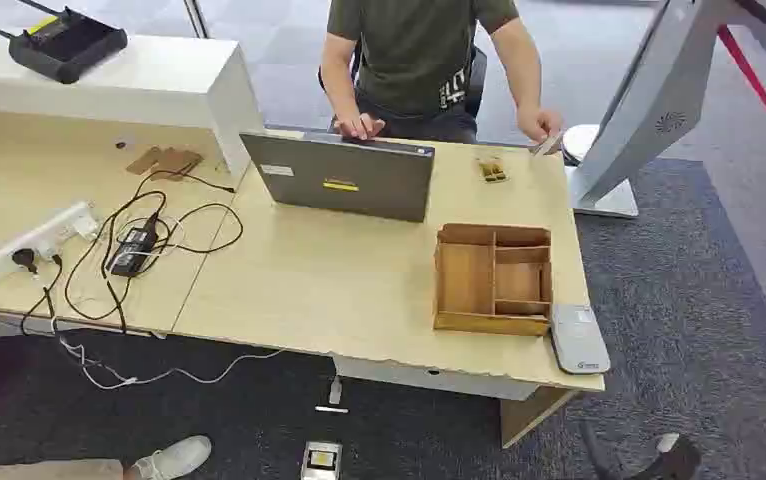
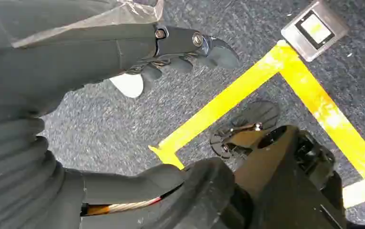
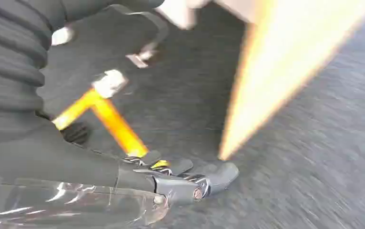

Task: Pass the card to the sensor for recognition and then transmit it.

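A person in a dark green shirt sits behind the desk and holds a pale card at the desk's far right corner. The grey flat sensor lies at the near right edge of the desk, beside a wooden organizer. My left hand hangs above grey carpet crossed by yellow tape, its fingers stretched out and apart from the thumb, holding nothing. My right hand also hangs over the carpet with its fingers extended and nothing in them; that view is motion-blurred.
A closed-back laptop stands mid-desk facing the person. A power strip with black cables lies on the left. A white monitor stand rises at the right. A floor socket and someone's shoe lie near me.
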Controlling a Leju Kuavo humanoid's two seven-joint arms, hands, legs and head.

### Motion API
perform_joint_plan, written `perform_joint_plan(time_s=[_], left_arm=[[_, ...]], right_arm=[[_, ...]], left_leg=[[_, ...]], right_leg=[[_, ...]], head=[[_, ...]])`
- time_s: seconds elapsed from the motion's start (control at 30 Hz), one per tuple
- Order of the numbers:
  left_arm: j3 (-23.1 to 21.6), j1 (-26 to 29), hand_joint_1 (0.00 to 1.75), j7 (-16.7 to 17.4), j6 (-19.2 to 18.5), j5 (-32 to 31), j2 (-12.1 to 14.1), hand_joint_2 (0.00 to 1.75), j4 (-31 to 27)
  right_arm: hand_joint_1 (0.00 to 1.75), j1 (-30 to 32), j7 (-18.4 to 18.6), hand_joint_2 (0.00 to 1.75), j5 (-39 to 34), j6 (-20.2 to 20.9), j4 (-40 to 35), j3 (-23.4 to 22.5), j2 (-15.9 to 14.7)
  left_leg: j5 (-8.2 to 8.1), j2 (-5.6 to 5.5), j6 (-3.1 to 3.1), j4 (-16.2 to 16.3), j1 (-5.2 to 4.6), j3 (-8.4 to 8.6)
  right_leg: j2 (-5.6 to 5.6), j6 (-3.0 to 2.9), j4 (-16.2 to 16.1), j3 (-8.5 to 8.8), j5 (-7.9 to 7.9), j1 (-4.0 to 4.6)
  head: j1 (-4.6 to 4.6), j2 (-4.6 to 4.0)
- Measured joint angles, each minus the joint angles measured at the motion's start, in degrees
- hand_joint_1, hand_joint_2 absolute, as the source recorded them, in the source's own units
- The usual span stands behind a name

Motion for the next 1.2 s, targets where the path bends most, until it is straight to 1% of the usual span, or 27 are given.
perform_joint_plan(time_s=[0.1, 0.17, 0.2, 0.23, 0.3, 0.37, 0.4, 0.43, 0.47, 0.53, 0.57, 0.6, 0.63, 0.7, 0.73, 0.77, 0.8, 0.87, 0.9, 0.93, 0.97, 1.0, 1.07, 1.1, 1.13, 1.17, 1.2], left_arm=[[0.72, 0.51, 0.00, -0.46, 0.18, 0.17, 0.35, 1.75, 0.00], [0.98, 0.71, 0.00, -0.77, 0.46, 0.31, 0.46, 1.75, 0.00], [1.24, 0.89, 0.00, -0.90, 0.50, 0.50, 0.52, 1.75, 0.00], [1.44, 1.05, 0.00, -1.07, 0.57, 0.68, 0.59, 1.75, 0.00], [1.84, 1.57, 0.00, -1.51, 0.81, 0.96, 0.68, 1.75, 0.00], [2.14, 1.82, 0.00, -2.01, 1.01, 1.09, 0.70, 1.75, 0.00], [2.21, 1.82, 0.00, -2.23, 1.20, 1.20, 0.68, 1.75, 0.00], [2.34, 1.91, 0.00, -2.38, 1.90, 2.05, 0.61, 1.75, -0.07], [2.67, 2.29, 0.00, -2.56, 2.69, 3.13, 0.46, 1.75, -0.13], [3.87, 3.52, 0.00, -3.39, 4.94, 6.41, 0.22, 1.75, -0.15], [4.31, 4.13, 0.00, -3.70, 5.38, 7.17, 0.17, 1.75, -0.15], [4.61, 4.82, 0.00, -4.18, 5.75, 7.98, 0.17, 1.75, -0.15], [4.90, 5.42, 0.00, -4.50, 5.86, 8.50, 0.20, 1.75, -0.15], [5.22, 6.01, 0.00, -4.79, 5.86, 9.01, 0.22, 1.75, -0.13], [5.46, 5.98, 0.00, -4.90, 5.79, 8.98, 0.24, 1.75, -0.13], [5.59, 5.90, 0.00, -5.03, 5.40, 8.90, 0.24, 1.75, -0.15], [5.64, 5.87, 0.00, -5.09, 5.03, 8.79, 0.24, 1.75, -0.15], [5.68, 5.78, 0.00, -5.51, 4.04, 8.37, 0.31, 1.75, -0.15], [5.68, 5.79, 0.00, -5.88, 3.54, 8.09, 0.44, 1.75, -0.15], [5.68, 5.79, 0.00, -6.10, 3.28, 7.91, 0.61, 1.75, -0.13], [5.66, 5.63, 0.00, -6.32, 2.99, 7.78, 0.78, 1.75, -0.13], [5.66, 5.30, 0.00, -6.45, 2.84, 7.72, 0.94, 1.75, -0.11], [5.66, 4.58, 0.00, -6.47, 2.67, 7.32, 0.94, 1.75, -0.11], [5.66, 4.46, 0.00, -6.45, 2.67, 7.12, 0.94, 1.75, -0.11], [5.66, 4.42, 0.00, -6.32, 2.67, 6.86, 0.94, 1.75, -0.13], [5.64, 4.34, 0.00, -6.16, 2.67, 6.73, 0.92, 1.75, -0.13], [5.64, 4.16, 0.00, -5.97, 2.67, 6.62, 0.90, 1.75, -0.13]], right_arm=[[0.00, 0.73, -5.92, 1.75, -1.84, -0.64, -1.58, -2.87, 0.09], [0.00, 0.78, -8.37, 1.75, -0.96, -0.70, -1.95, -5.06, 0.20], [0.00, 0.71, -11.09, 1.75, 1.28, -0.74, -2.36, -6.45, 0.31], [0.00, 0.56, -12.66, 1.75, 3.43, -0.74, -2.69, -8.15, 0.59], [0.00, -0.60, -14.33, 1.75, 10.85, -0.74, -3.61, -12.25, 1.53], [0.00, -2.76, -14.50, 1.75, 21.30, -0.74, -5.14, -17.81, 3.37], [0.00, -3.61, -14.50, 1.75, 24.57, -0.79, -5.77, -20.06, 4.09], [0.00, -3.74, -14.42, 1.75, 28.21, -0.79, -7.03, -22.05, 5.25], [0.00, -2.05, -14.06, 1.75, 32.47, -0.79, -10.07, -23.46, 6.89], [0.00, 5.49, -12.93, 1.75, 45.07, -0.79, -21.51, -24.44, 11.24], [0.00, 9.93, -11.90, 1.75, 50.75, -0.79, -26.96, -24.44, 12.51], [0.00, 14.04, -10.50, 1.75, 57.65, -0.79, -33.40, -24.46, 14.59], [0.00, 17.35, -9.12, 1.75, 62.55, -0.79, -37.72, -24.66, 15.22], [0.00, 20.61, -6.89, 1.75, 72.36, -0.81, -46.62, -25.86, 15.35], [0.00, 21.68, -4.22, 1.75, 76.14, -0.83, -49.96, -26.35, 15.37], [0.00, 22.25, -3.28, 1.75, 77.95, -0.87, -51.93, -27.41, 15.33], [0.00, 22.32, -5.39, 1.75, 76.10, -0.94, -51.94, -28.80, 15.17], [0.00, 22.24, -12.57, 1.75, 67.47, -0.96, -49.52, -32.45, 12.72], [0.00, 21.55, -14.79, 1.75, 67.41, -0.96, -48.85, -33.85, 11.08], [0.00, 20.41, -13.60, 1.75, 70.82, -0.96, -48.41, -34.59, 10.01], [0.00, 19.11, -10.05, 1.75, 76.08, -0.94, -48.46, -34.63, 9.10], [0.00, 17.96, -3.38, 1.75, 85.18, -0.92, -48.67, -34.39, 8.20], [0.00, 16.37, 12.01, 1.75, 108.08, -0.92, -49.07, -33.00, 6.08], [0.00, 15.38, 18.35, 1.75, 118.26, -0.92, -49.11, -31.89, 4.89], [0.00, 14.03, 24.34, 1.75, 126.18, -0.92, -49.11, -30.32, 3.51], [0.00, 12.71, 28.88, 1.75, 131.37, -0.90, -49.07, -28.22, 2.12], [0.00, 11.41, 32.81, 1.75, 133.40, -0.81, -48.98, -26.27, 1.00]], left_leg=[[0.00, 0.02, 0.00, 0.00, -0.01, 0.01], [0.00, 0.01, 0.00, 0.00, -0.03, 0.00], [0.00, 0.01, 0.00, 0.00, -0.04, 0.01], [0.00, 0.00, 0.01, 0.00, -0.05, -0.01], [0.01, 0.04, 0.00, 0.00, -0.06, -0.01], [0.03, 0.06, 0.00, 0.01, -0.05, 0.03], [0.05, 0.06, 0.01, 0.04, -0.02, 0.10], [0.05, -0.05, 0.01, 0.04, 0.01, 0.14], [0.05, -0.25, 0.01, 0.04, 0.03, 0.18], [-0.10, -0.55, -0.09, 0.05, 0.18, 0.36], [-0.22, -0.70, -0.17, 0.03, 0.18, 0.39], [-0.31, -0.83, -0.15, 0.04, 0.17, 0.44], [-0.34, -0.80, -0.19, 0.00, 0.09, 0.40], [-0.46, -0.49, -0.31, -0.05, 0.17, 0.47], [-0.52, -0.33, -0.31, -0.06, 0.19, 0.55], [-0.57, -0.18, -0.30, -0.06, 0.20, 0.64], [-0.57, -0.13, -0.29, -0.06, 0.20, 0.68], [-0.59, -0.11, -0.24, -0.06, 0.08, 0.63], [-0.58, -0.09, -0.22, -0.06, 0.02, 0.58], [-0.58, 0.03, -0.22, -0.06, 0.00, 0.60], [-0.57, 0.20, -0.22, -0.05, 0.01, 0.65], [-0.56, 0.20, -0.20, -0.05, 0.00, 0.72], [-0.47, 0.10, -0.16, -0.05, 0.00, 0.73], [-0.42, 0.04, -0.18, -0.05, 0.01, 0.66], [-0.40, 0.04, -0.18, -0.05, 0.01, 0.63], [-0.40, 0.04, -0.18, -0.05, 0.01, 0.65], [-0.38, 0.04, -0.16, -0.05, 0.02, 0.67]], right_leg=[[0.00, 0.00, 0.00, 0.00, 0.00, -0.01], [0.00, 0.01, -0.01, 0.01, 0.01, -0.03], [0.00, 0.01, -0.01, 0.02, 0.01, -0.04], [0.00, 0.02, 0.00, 0.04, 0.02, -0.04], [0.01, 0.01, 0.02, 0.03, 0.05, -0.04], [0.05, 0.01, 0.02, 0.01, 0.08, -0.04], [0.03, 0.02, -0.01, -0.02, 0.07, -0.04], [-0.09, 0.02, -0.02, 0.07, 0.05, -0.02], [-0.27, 0.02, -0.03, 0.21, -0.05, 0.00], [-0.56, -0.05, -0.05, 0.51, -0.31, 0.14], [-0.64, -0.10, -0.03, 0.67, -0.43, 0.15], [-0.70, -0.14, -0.02, 0.67, -0.52, 0.14], [-0.69, -0.22, 0.04, 0.59, -0.60, 0.08], [-0.49, -0.28, 0.00, 0.48, -0.64, 0.15], [-0.39, -0.30, -0.02, 0.55, -0.70, 0.18], [-0.36, -0.31, -0.05, 0.60, -0.71, 0.19], [-0.31, -0.31, -0.07, 0.63, -0.71, 0.20], [-0.27, -0.24, -0.05, 0.68, -0.66, 0.08], [-0.16, -0.21, -0.04, 0.68, -0.61, 0.05], [0.01, -0.23, -0.03, 0.66, -0.53, 0.03], [0.20, -0.17, -0.03, 0.63, -0.42, 0.04], [0.24, -0.16, -0.04, 0.64, -0.42, 0.03], [0.07, -0.12, -0.03, 0.70, -0.44, 0.02], [0.02, -0.13, -0.02, 0.71, -0.43, 0.03], [0.02, -0.14, 0.01, 0.72, -0.41, 0.04], [0.03, -0.15, 0.03, 0.71, -0.39, 0.04], [0.03, -0.15, 0.03, 0.72, -0.39, 0.05]], head=[[-0.02, 0.00], [-0.02, 0.00], [-0.02, 0.00], [-0.02, 0.00], [0.00, 0.00], [-0.02, 0.00], [-0.02, 0.00], [0.02, 0.00], [0.00, 0.00], [0.02, 0.00], [0.00, 0.00], [-0.06, 0.00], [-0.11, 0.00], [-0.02, 0.00], [0.00, 0.00], [0.02, 0.00], [-0.04, 0.00], [0.00, 0.00], [0.00, 0.00], [0.00, 0.00], [-0.02, 0.00], [-0.02, 0.00], [-0.02, 0.00], [0.00, 0.00], [0.00, 0.00], [-0.04, 0.00], [-0.02, 0.00]])
